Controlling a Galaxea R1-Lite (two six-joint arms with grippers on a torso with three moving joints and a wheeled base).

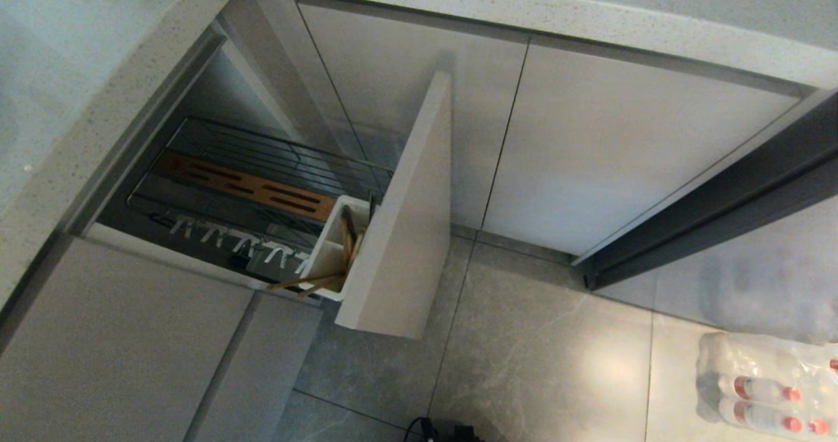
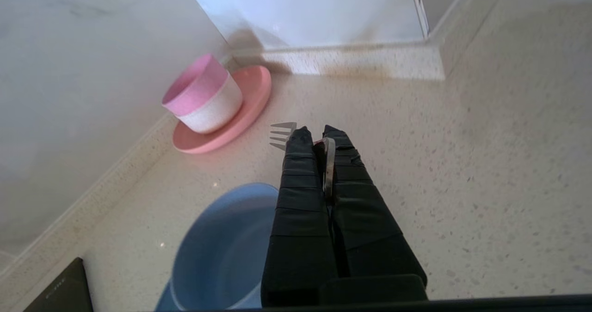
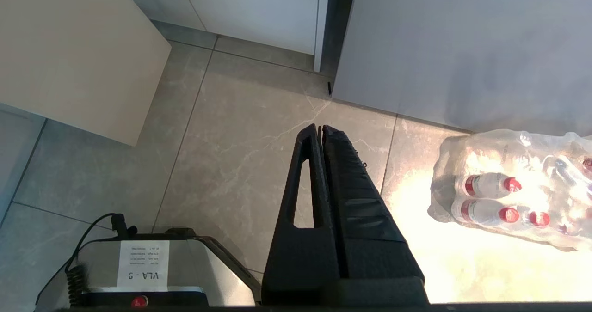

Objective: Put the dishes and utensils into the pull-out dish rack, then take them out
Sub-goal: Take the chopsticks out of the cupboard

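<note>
Your left tool (image 2: 313, 134) is clamped on the fork (image 2: 283, 135), gripping the handle edge-on between the pads, with the tines sticking out just past the tips to one side. It hangs over the speckled desk (image 2: 462, 164), and nothing shows the fork touching the surface. Just below and beside the tool sits the blue bowl (image 2: 222, 247), with the rim of the blue plate (image 2: 163, 299) showing under it at the frame edge. Ahead of the tips, near the wall, a pink cup (image 2: 203, 94) stands on a pink saucer (image 2: 249, 99); neither looks to be part of the job.

You appear to be in the unloading half, carrying the fork from the pull-out dish rack (image 1: 262, 186) to the desk. The rack stands drawn out in the head view, out of the left wrist's sight. Its white caddy (image 1: 330, 249) sits against the beige front panel (image 1: 406, 219) and still holds the chopsticks (image 1: 314, 278), which lean out over the rim.

Next, lower the fork onto the desk near the blue bowl. Release only once the fork rests on the desk.

Your right tool (image 3: 321, 129) is pressed closed and empty, parked over the floor tiles beside a wrapped pack of bottles (image 3: 508, 196).
</note>
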